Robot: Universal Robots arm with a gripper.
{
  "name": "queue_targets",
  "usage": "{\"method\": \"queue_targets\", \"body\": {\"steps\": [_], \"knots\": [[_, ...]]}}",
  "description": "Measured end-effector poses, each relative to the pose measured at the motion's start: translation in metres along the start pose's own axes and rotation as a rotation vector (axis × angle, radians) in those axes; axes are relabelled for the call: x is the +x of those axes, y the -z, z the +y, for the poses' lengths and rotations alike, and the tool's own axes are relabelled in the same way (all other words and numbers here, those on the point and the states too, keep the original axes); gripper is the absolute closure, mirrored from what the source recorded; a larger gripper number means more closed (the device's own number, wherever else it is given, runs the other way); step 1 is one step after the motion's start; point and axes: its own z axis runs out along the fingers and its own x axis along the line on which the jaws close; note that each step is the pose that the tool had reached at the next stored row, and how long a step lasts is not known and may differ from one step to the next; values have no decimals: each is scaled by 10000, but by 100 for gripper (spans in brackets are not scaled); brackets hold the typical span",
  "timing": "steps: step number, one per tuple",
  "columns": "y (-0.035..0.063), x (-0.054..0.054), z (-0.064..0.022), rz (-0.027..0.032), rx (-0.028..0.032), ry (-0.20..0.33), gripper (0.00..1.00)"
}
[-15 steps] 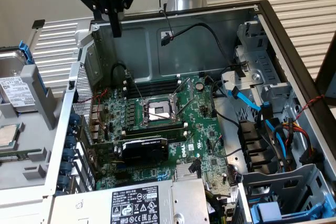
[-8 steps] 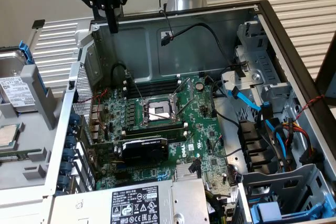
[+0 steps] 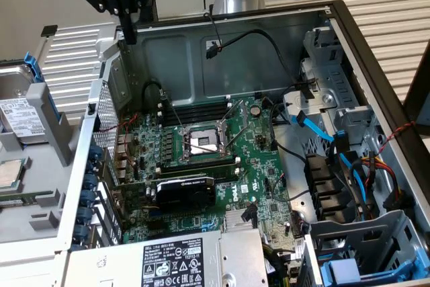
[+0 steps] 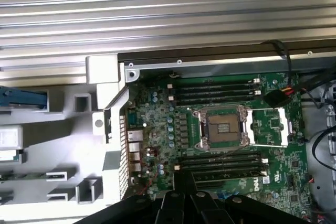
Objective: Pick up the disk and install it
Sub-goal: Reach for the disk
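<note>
While scanning the open computer case point(image 3: 222, 52), found the pincer point(image 3: 129, 35) closed tight, fingers pressed together and gripping nothing. Saw it hanging over the case's rear wall toward the exterior view's upper left, above the far corner of the motherboard point(image 3: 201, 166). Located the disk point(image 3: 19, 109) well apart from the pincer, outside the case at the exterior view's left edge. Saw it lying flat, label up, in a grey moulded tray point(image 3: 47, 186) on the ribbed bench point(image 3: 74, 52). Judged its long axis as running from near to far in the exterior view, slightly slanted. Placed the white label on the nearer half, and the blue carrier point(image 3: 32, 72) around the far end and the side facing the case. Lost part of the disk past the picture edge. Noted a small square processor chip point(image 3: 10, 173) in the same tray, just nearer than the disk. Could not tell which way the label text ran.
</note>
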Motion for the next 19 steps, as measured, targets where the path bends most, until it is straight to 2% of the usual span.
{"method": "queue_targets", "body": {"steps": [3, 6, 10, 13, 17, 19], "knots": [[-2, 127, -9, 26, 0, -2, 89], [-11, 213, 7, 115, 6, -7, 89], [-15, 312, 98, 178, 13, -10, 89], [-18, 410, 149, 249, 19, -15, 89], [-20, 590, 146, 311, 23, -18, 89], [-20, 681, 140, 367, 26, -21, 89]]}}
